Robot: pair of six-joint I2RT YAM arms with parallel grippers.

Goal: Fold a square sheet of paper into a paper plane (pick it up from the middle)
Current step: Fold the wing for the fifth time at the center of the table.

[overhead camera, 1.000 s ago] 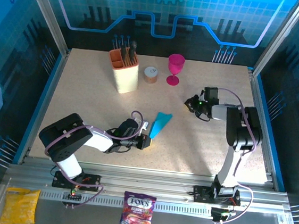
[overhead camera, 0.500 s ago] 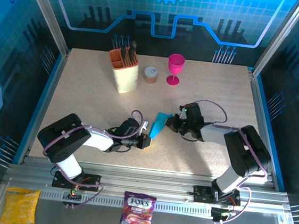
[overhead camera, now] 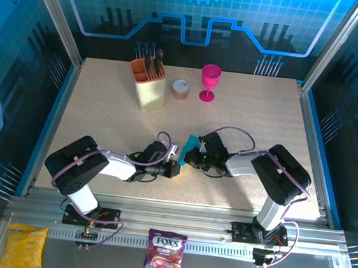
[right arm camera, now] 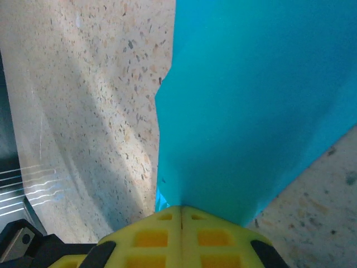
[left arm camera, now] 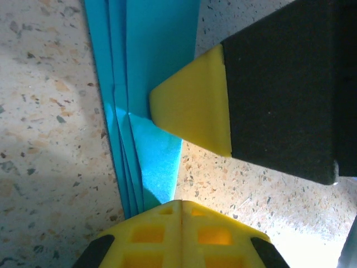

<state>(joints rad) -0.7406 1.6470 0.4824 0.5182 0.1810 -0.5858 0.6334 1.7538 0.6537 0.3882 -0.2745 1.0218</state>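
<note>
The square sheet of paper [overhead camera: 189, 145] lies folded into a slim cyan-blue paper plane near the middle of the table. My left gripper [overhead camera: 174, 168] is shut at its narrow near end. In the left wrist view the stacked folds [left arm camera: 150, 56] run down to my shut left gripper [left arm camera: 181, 207], which touches the paper's end. My right gripper [overhead camera: 197, 156] is shut and lies against the paper's right edge; one of its yellow fingertips [left arm camera: 195, 109] rests on the top layer. In the right wrist view a cyan flap [right arm camera: 251, 100] rises just ahead of the right gripper [right arm camera: 181, 212].
At the back of the table stand a beige utensil holder [overhead camera: 149, 83], a small brown roll [overhead camera: 180, 89] and a pink goblet [overhead camera: 209, 81]. On the rail in front of the table lie a purple candy bag [overhead camera: 162, 265] and a yellow snack bag [overhead camera: 24, 246].
My right arm has swung in from the table's right side and lowered its shut gripper onto the paper's right edge. The left arm has stayed put.
</note>
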